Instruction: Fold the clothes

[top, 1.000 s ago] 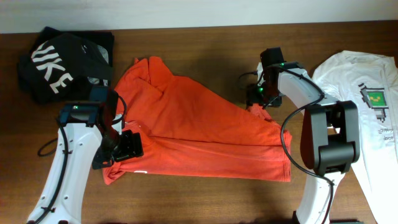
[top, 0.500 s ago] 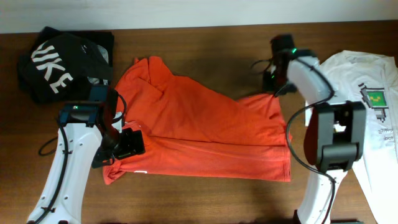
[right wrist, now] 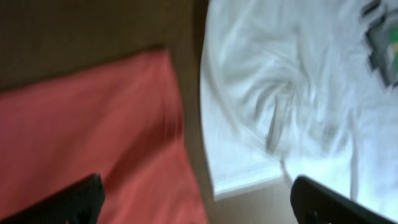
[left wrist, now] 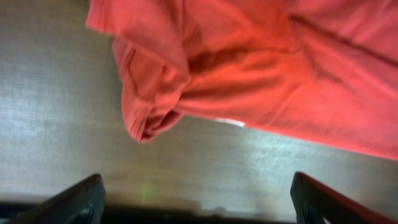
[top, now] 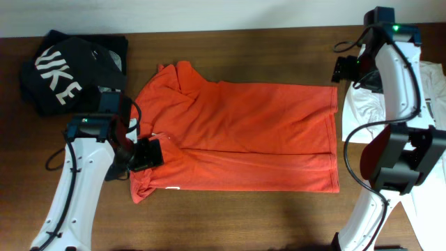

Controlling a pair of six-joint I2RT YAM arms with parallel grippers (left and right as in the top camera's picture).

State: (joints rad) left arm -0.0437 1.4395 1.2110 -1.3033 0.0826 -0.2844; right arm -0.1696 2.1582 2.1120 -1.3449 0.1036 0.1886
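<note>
Stretching from the left half of the table (top: 230, 223) to the white T-shirt on the right, the red-orange T-shirt (top: 258, 132) is now seen pulled out into a broad, nearly flat rectangle. A second earlier its right side was gathered into a narrow point toward the middle. That side has been drawn outward by the right gripper (top: 346, 70), which is now found off the cloth near the far right corner of the table, just beyond the shirt's own far right corner. In the blurred right wrist view its fingers are seen wide apart with nothing between them, and the shirt's edge and the white T-shirt (top: 359, 111) are seen below. The left gripper (top: 145, 155) is kept at the shirt's left side, by the bunched sleeve; its fingers are likewise spread, and only bare wood is shown between them. The black T-shirt (top: 70, 70) is left untouched at the far left corner. The spreading step is judged largely done, though a lengthwise crease and the crumpled left sleeve remain, and the folding proper is judged not yet begun.
</note>
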